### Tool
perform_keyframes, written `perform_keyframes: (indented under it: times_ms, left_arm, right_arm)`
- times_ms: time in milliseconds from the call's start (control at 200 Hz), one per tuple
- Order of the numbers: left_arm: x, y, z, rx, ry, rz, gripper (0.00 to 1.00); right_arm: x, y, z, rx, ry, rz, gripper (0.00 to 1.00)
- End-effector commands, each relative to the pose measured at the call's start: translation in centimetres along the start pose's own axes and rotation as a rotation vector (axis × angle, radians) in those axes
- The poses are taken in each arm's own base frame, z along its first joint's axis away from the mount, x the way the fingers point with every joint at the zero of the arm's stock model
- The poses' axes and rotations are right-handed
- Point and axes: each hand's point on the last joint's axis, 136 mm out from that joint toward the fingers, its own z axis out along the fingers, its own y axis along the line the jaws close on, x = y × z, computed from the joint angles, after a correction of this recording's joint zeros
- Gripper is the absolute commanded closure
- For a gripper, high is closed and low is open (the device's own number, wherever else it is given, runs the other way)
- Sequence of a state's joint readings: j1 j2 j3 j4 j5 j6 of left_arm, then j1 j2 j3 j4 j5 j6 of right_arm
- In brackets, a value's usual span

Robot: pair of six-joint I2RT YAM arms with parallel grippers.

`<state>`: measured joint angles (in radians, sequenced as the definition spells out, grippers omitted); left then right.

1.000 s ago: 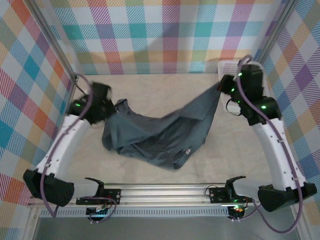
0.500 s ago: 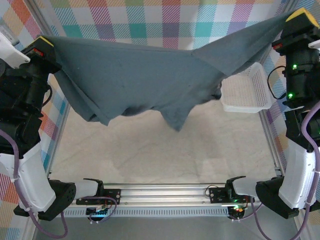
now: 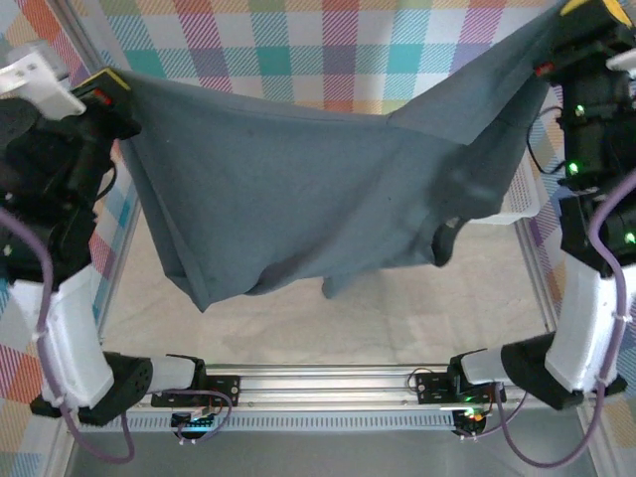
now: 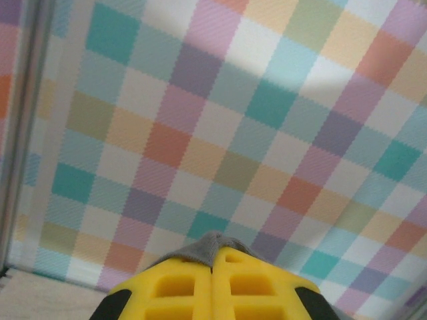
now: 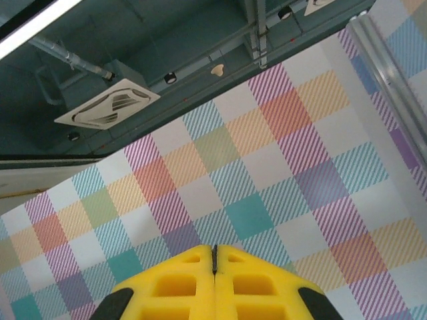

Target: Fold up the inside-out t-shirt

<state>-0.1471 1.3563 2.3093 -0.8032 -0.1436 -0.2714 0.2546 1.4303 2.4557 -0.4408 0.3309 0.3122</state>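
Note:
The inside-out t-shirt (image 3: 298, 189), plain dark slate blue-grey, hangs spread in the air between my two raised arms, its lower edge drooping above the table. My left gripper (image 3: 111, 83) is shut on the shirt's upper left corner. In the left wrist view a grey tuft of cloth (image 4: 212, 244) pokes out between the closed yellow fingers of the left gripper (image 4: 213, 253). My right gripper (image 3: 576, 12) is shut on the upper right corner, high at the frame's top. In the right wrist view the right gripper (image 5: 214, 249) shows closed yellow fingers with a thin dark sliver pinched between them.
A white mesh basket (image 3: 525, 194) stands at the right rear, mostly hidden behind the hanging shirt. Plaid walls (image 3: 298, 50) enclose the beige table (image 3: 397, 308). The metal rail (image 3: 328, 383) with the arm bases runs along the near edge.
Both arms have lifted the shirt from a heap on the table to a spread hanging sheet. Over the last half second it swung nearer, covering more of the basket.

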Motion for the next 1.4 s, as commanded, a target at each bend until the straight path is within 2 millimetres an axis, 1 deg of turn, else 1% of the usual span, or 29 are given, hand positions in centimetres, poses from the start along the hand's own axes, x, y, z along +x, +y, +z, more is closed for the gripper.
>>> perform_keyframes:
  times_ms: [0, 10, 15, 20, 25, 30, 35, 50, 55, 65, 120, 160, 230, 275, 440, 500, 575, 705, 780, 870, 920, 975, 1050, 1125, 1185, 1260, 1310, 1340, 1395]
  left_arm:
    - [3.9, -0.6, 6.1, 0.046, 0.125, -0.007, 1.00]
    - [4.0, -0.7, 6.3, 0.050, 0.131, -0.011, 1.00]
    - [4.0, -0.8, 6.3, 0.055, 0.131, -0.013, 1.00]
    - [4.0, -0.9, 6.4, 0.058, 0.132, -0.015, 1.00]
    - [4.2, -0.9, 6.6, 0.059, 0.137, -0.015, 1.00]
    - [4.1, -0.9, 6.6, 0.061, 0.137, -0.016, 1.00]
    - [4.0, -1.0, 6.6, 0.065, 0.136, -0.016, 1.00]
    - [3.7, -1.2, 6.5, 0.074, 0.129, -0.019, 1.00]
    - [3.6, -1.2, 6.5, 0.075, 0.127, -0.020, 1.00]
    - [3.5, -1.3, 6.6, 0.078, 0.127, -0.022, 1.00]
    - [2.1, -1.6, 6.1, 0.085, 0.087, -0.025, 1.00]
    - [0.9, -1.8, 5.3, 0.091, 0.054, -0.029, 1.00]
    - [-1.3, -2.1, 3.2, 0.103, -0.006, -0.034, 1.00]
    - [-2.3, -2.4, 1.8, 0.118, -0.036, -0.040, 1.00]
    - [-5.9, -3.2, -4.0, 0.171, -0.156, -0.058, 1.00]
    - [-6.8, -3.3, -5.6, 0.179, -0.192, -0.053, 1.00]
    - [-7.5, -3.3, -6.9, 0.179, -0.220, -0.049, 1.00]
    - [-8.3, -3.2, -8.1, 0.179, -0.252, -0.052, 1.00]
    - [-8.7, -3.4, -8.3, 0.187, -0.269, -0.052, 1.00]
    - [-8.6, -3.3, -7.6, 0.178, -0.264, -0.044, 1.00]
    - [-8.1, -3.0, -6.7, 0.162, -0.249, -0.039, 1.00]
    - [-7.3, -2.6, -5.3, 0.137, -0.226, -0.038, 1.00]
    - [-6.1, -2.2, -2.9, 0.112, -0.193, -0.027, 1.00]
    - [-4.7, -1.8, 0.2, 0.084, -0.153, -0.010, 1.00]
    - [-3.9, -1.7, 2.5, 0.069, -0.129, -0.004, 1.00]
    - [-3.7, -2.1, 4.4, 0.085, -0.127, -0.006, 1.00]
    - [-4.3, -2.6, 5.0, 0.112, -0.149, -0.018, 1.00]
    - [-4.9, -3.0, 5.0, 0.130, -0.168, -0.026, 1.00]
    - [-5.7, -3.5, 5.2, 0.155, -0.195, -0.039, 1.00]
  right_arm:
    - [3.8, 0.3, 3.7, -0.020, 0.070, -0.055, 1.00]
    - [3.6, 0.4, 3.8, -0.026, 0.067, -0.051, 1.00]
    - [3.2, 0.6, 3.7, -0.033, 0.055, -0.047, 1.00]
    - [3.6, 0.6, 3.9, -0.034, 0.067, -0.047, 1.00]
    - [3.5, 0.7, 3.9, -0.038, 0.065, -0.045, 1.00]
    - [3.5, 0.7, 3.9, -0.041, 0.065, -0.043, 1.00]
    - [3.0, 1.0, 3.8, -0.050, 0.054, -0.038, 1.00]
    - [3.3, 1.1, 4.0, -0.057, 0.060, -0.033, 1.00]
    - [2.9, 1.3, 3.9, -0.066, 0.050, -0.030, 1.00]
    - [2.8, 1.5, 3.9, -0.075, 0.046, -0.026, 1.00]
    - [1.4, 2.4, 3.6, -0.115, 0.005, -0.004, 1.00]
    - [0.1, 2.7, 3.1, -0.130, -0.030, 0.016, 1.00]
    - [-2.1, 3.3, 1.7, -0.155, -0.079, 0.047, 1.00]
    - [-3.4, 3.7, 0.6, -0.175, -0.099, 0.068, 1.00]
    - [-6.9, 4.7, -3.6, -0.245, -0.150, 0.122, 1.00]
    - [-8.0, 4.8, -4.9, -0.256, -0.170, 0.135, 1.00]
    - [-9.1, 4.9, -6.3, -0.270, -0.192, 0.147, 1.00]
    - [-10.4, 5.4, -7.9, -0.305, -0.217, 0.161, 1.00]
    - [-11.2, 5.6, -8.5, -0.320, -0.241, 0.164, 1.00]
    - [-11.1, 5.7, -8.1, -0.320, -0.247, 0.154, 1.00]
    - [-10.5, 5.6, -7.3, -0.310, -0.235, 0.142, 1.00]
    - [-9.4, 5.4, -6.1, -0.292, -0.215, 0.112, 1.00]
    - [-7.5, 4.7, -3.9, -0.244, -0.189, 0.067, 1.00]
    - [-5.3, 3.9, -1.4, -0.192, -0.162, 0.015, 1.00]
    - [-4.2, 3.7, 0.2, -0.177, -0.151, -0.016, 1.00]
    - [-4.0, 4.6, 1.5, -0.215, -0.177, -0.044, 1.00]
    - [-4.2, 5.3, 2.0, -0.254, -0.214, -0.057, 1.00]
    - [-4.5, 5.7, 2.1, -0.273, -0.236, -0.053, 1.00]
    - [-5.4, 6.4, 1.9, -0.314, -0.276, -0.040, 1.00]
